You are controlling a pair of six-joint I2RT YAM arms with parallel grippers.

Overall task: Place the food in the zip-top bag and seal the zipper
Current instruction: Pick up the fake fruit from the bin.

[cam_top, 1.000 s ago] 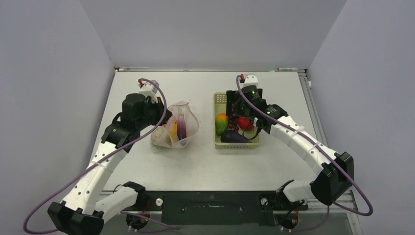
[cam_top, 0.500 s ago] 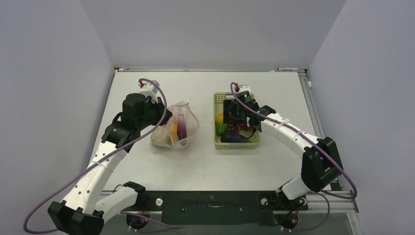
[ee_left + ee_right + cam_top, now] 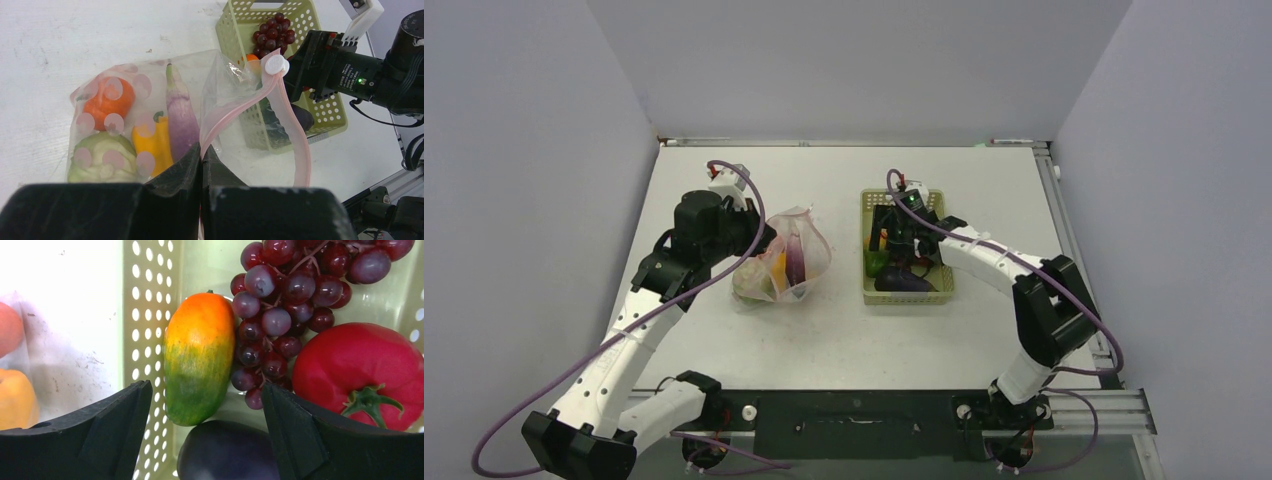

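Note:
The zip-top bag (image 3: pixel 796 255) lies left of centre, its mouth held open. It holds an orange piece (image 3: pixel 107 97), a green cabbage (image 3: pixel 100 157), a yellow pepper (image 3: pixel 150 145) and a pale purple eggplant (image 3: pixel 180 115). My left gripper (image 3: pixel 202 150) is shut on the pink zipper (image 3: pixel 240 107) at the bag's mouth. My right gripper (image 3: pixel 205 405) is open, low inside the basket, its fingers either side of the green-orange mango (image 3: pixel 199 355) and the dark eggplant (image 3: pixel 225 452). Dark purple grapes (image 3: pixel 290 290) and a red tomato (image 3: pixel 357 367) lie beside them.
The pale green slatted basket (image 3: pixel 867 215) stands right of the bag, its left wall (image 3: pixel 150 315) close to my right gripper's left finger (image 3: pixel 115 425). A white slider (image 3: pixel 276 64) sits on the zipper's far end. Grey walls enclose the table.
My right arm has swung left and down into the basket, ending over the mango. My left gripper and the bag have not moved.

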